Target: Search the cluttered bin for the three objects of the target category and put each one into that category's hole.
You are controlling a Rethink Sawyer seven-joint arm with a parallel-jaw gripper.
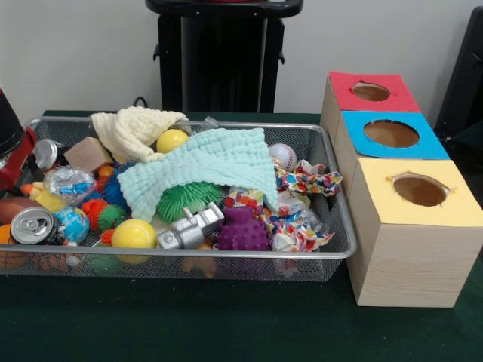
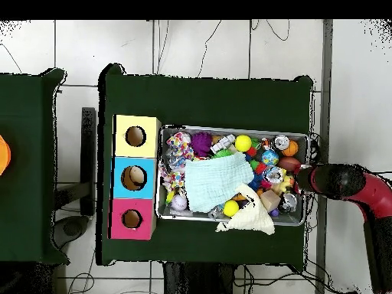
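The silver wire mesh bin (image 1: 343, 253) lies across the table, full of clutter; it also shows in the overhead view (image 2: 230, 129). A small tan-orange soft shape (image 1: 199, 264) shows through the mesh at the bin's front wall, under the silver toy robot (image 1: 189, 228). A yellow soft animal toy with an orange beak also shows; two cloths cover much of the pile. The red-topped box's hole (image 1: 370, 91) is the farthest of the three holes, and it shows in the overhead view (image 2: 132, 219). The arm's black end with my gripper (image 2: 331, 181) hangs over the bin's right end in the overhead view.
A mint cloth (image 1: 204, 162) and a cream cloth (image 1: 136, 128) lie on the pile. Spiky balls, purple (image 1: 243, 230) and green (image 1: 189, 200), yellow balls (image 1: 133, 234), a baseball (image 1: 283, 156) and cans (image 1: 32, 225) fill the bin. Blue-topped (image 1: 391, 133) and yellow-topped (image 1: 419, 190) holes are nearer.
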